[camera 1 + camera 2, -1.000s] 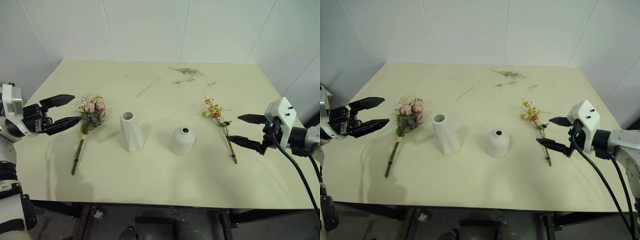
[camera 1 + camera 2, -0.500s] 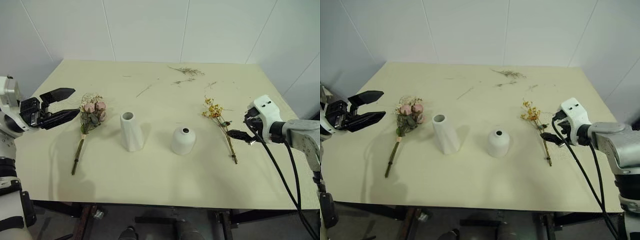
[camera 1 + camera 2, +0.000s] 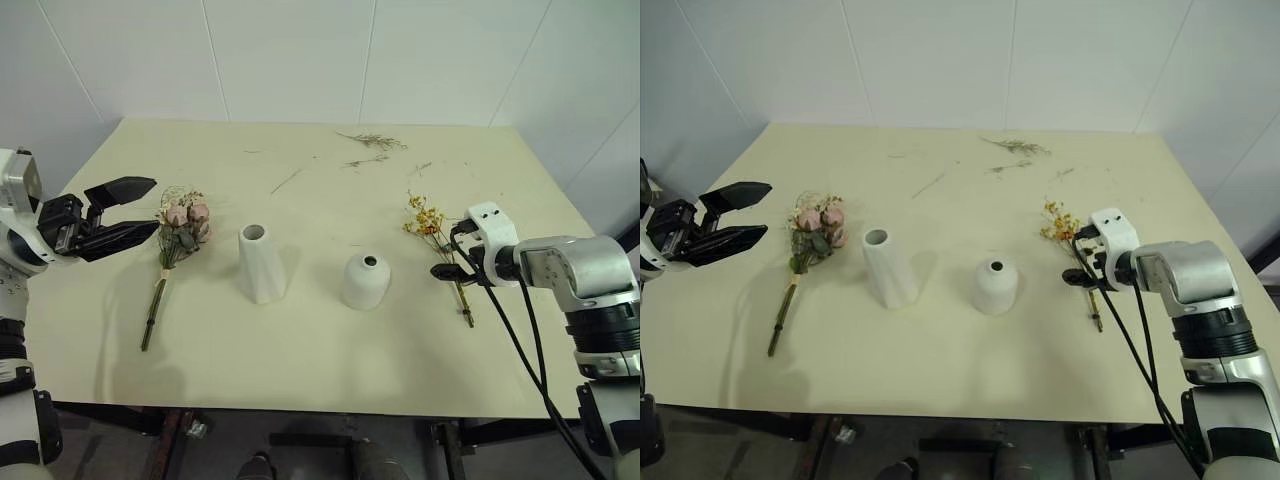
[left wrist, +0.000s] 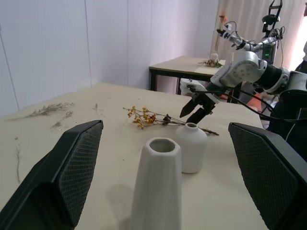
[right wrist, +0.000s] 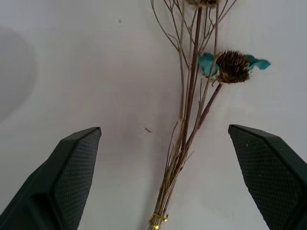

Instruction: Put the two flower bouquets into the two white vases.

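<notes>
**Right arm drops over the yellow flowers**

Since a second ago the right gripper (image 3: pixel 447 262) has swung in from the table's right edge and tipped downward, so it now hangs just above the stems of the thin yellow bouquet (image 3: pixel 436 240); its two black fingers stand wide apart with the stems between them, nothing pinched. From its wrist, the stems run up the middle of the gap, with a small dark flower head (image 5: pixel 232 65) off to one side. The left gripper (image 3: pixel 125 212) has barely shifted: it is over the table's left side, fingers spread, pointing towards the pink rose bouquet (image 3: pixel 180 228) and not touching it.

Both bouquets lie flat on the cream table (image 3: pixel 320 350). The roses lie left of the tall faceted vase (image 3: pixel 260 262), stem trailing towards the near edge. The short round vase (image 3: pixel 366 281) stands upright between the tall one and the yellow bouquet. Both vases are empty. A few loose dried twigs (image 3: pixel 370 143) lie near the far edge.
</notes>
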Available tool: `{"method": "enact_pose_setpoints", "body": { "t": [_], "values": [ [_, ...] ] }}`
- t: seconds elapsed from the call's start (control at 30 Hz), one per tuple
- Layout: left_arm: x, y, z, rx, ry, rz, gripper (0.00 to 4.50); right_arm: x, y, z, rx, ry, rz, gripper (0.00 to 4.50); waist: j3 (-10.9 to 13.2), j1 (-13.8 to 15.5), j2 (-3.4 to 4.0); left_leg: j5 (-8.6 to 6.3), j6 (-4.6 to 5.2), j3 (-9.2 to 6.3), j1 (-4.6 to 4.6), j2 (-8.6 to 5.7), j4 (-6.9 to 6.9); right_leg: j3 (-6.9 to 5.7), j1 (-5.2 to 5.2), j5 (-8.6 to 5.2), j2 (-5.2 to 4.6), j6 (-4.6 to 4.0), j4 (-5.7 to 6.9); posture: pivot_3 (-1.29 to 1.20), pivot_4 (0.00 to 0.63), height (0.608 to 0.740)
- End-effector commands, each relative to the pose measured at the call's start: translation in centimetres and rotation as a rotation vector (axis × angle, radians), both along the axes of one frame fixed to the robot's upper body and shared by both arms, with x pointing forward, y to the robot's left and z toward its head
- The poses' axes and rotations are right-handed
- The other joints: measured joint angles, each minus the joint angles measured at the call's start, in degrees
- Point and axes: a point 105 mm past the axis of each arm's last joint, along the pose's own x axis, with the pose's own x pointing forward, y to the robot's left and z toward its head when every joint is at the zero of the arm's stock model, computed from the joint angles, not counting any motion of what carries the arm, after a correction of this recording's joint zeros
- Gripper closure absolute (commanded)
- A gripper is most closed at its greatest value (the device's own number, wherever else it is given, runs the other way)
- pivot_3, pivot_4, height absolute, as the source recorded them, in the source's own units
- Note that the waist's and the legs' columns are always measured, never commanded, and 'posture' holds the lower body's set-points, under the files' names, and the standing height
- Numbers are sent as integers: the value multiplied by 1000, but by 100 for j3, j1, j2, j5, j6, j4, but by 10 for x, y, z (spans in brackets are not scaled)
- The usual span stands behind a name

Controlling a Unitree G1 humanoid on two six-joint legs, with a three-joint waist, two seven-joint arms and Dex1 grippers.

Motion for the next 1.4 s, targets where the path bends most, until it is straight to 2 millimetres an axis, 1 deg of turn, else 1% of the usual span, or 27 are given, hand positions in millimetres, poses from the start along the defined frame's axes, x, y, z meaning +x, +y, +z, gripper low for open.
{"method": "enact_pose_setpoints", "body": {
  "t": [0.03,0.3,0.4,0.43,0.47,0.5,0.7,0.73,0.8,0.87,0.9,0.93,0.97,1.0,1.03,1.07,1.1,1.2,1.3,1.33,1.4],
  "values": [
    [-21,1,12,64,-60,-98,27,9,-5,6,-39,-39,-36,0,0,-5,0,0,0,0,0,0,0,0,-1,0,0,0,0,0,150,740],
    [-22,2,10,75,-59,-93,27,15,-5,1,-25,-29,-57,0,0,1,0,0,0,1,-1,0,-1,0,-1,0,0,0,0,0,150,740],
    [-22,1,8,77,-60,-95,0,18,-11,-2,-28,-20,-92,563,0,0,0,0,0,1,-1,0,-2,0,-1,0,0,0,-2,0,150,740],
    [-22,1,8,76,-61,-95,0,17,-12,-3,-29,-11,-95,867,0,-4,0,0,0,1,-1,0,-2,0,-1,0,0,0,-1,0,150,740],
    [-22,0,8,75,-61,-97,0,16,-12,-4,-32,-4,-92,1270,0,-3,0,0,0,1,-1,0,-2,0,-1,0,0,0,-1,0,150,740],
    [-22,0,7,75,-62,-98,0,15,-12,-5,-34,0,-91,1548,0,-1,0,0,0,1,-1,0,-2,0,-1,0,0,0,-1,0,150,740],
    [-22,0,6,73,-63,-99,0,15,-11,0,-29,-17,-90,3545,0,0,0,0,0,1,-1,0,-2,0,-1,0,0,0,-1,0,150,740],
    [-21,0,7,73,-65,-100,0,15,-10,2,-31,-32,-91,3869,0,0,0,0,0,1,-1,0,-2,0,-1,0,0,0,-1,0,150,740],
    [-20,-1,7,74,-66,-102,0,19,-7,13,-25,-113,-84,4484,0,1,0,0,0,1,-1,0,-2,0,-1,0,0,0,-1,0,150,740],
    [-20,-1,8,75,-66,-101,0,23,-1,28,-8,-217,-73,4484,0,-9,0,0,0,1,-1,0,-3,0,-1,0,0,0,-2,0,150,740],
    [-19,-1,8,75,-66,-100,0,24,1,32,1,-246,-74,4484,0,-16,0,0,0,1,-1,0,-3,0,-2,0,0,0,-1,0,150,740],
    [-19,-1,9,76,-66,-100,0,26,6,43,5,-333,-51,4484,0,-20,0,0,0,2,-1,0,-3,1,-2,0,1,0,-1,0,150,740],
    [-18,-2,9,78,-67,-99,0,26,15,56,26,-432,-21,4484,0,-16,0,0,0,1,-1,0,-4,1,-3,0,2,0,1,0,150,740],
    [-17,-2,10,82,-67,-99,0,25,27,74,69,-563,30,4484,0,-15,0,0,0,0,-1,2,-6,0,-4,0,3,0,0,0,150,740],
    [-16,-3,10,85,-68,-98,0,22,35,86,100,-653,61,4484,0,-14,0,0,0,0,-1,2,-6,0,-4,0,4,0,2,0,150,740],
    [-15,-3,10,86,-68,-100,0,16,47,101,152,-771,123,4484,0,-15,0,0,0,1,-1,2,-8,0,-4,0,4,0,1,0,150,740],
    [-14,-4,11,85,-68,-101,0,10,57,110,183,-856,174,4484,0,-20,0,0,0,1,0,2,-8,0,-4,0,4,0,1,0,150,740],
    [-12,-6,11,85,-67,-106,0,-3,74,117,267,-972,239,4484,0,-11,0,0,-1,0,-1,2,-9,-1,-3,1,3,2,1,0,150,740],
    [-9,-8,12,87,-66,-110,0,-26,102,132,465,-1093,325,4484,-1,-4,-2,-1,-1,-1,-1,3,-10,-2,-2,1,3,2,2,0,150,740],
    [-8,-8,12,90,-65,-110,0,-32,109,136,517,-1114,348,4484,-1,-4,-2,0,-1,-1,-1,3,-10,-1,-3,1,3,2,7,0,150,740],
    [-7,-9,13,89,-65,-112,0,-38,119,137,550,-1118,374,4484,-1,-9,-2,0,-3,-2,0,3,-8,-2,-5,0,3,0,19,0,150,740]
  ]
}}
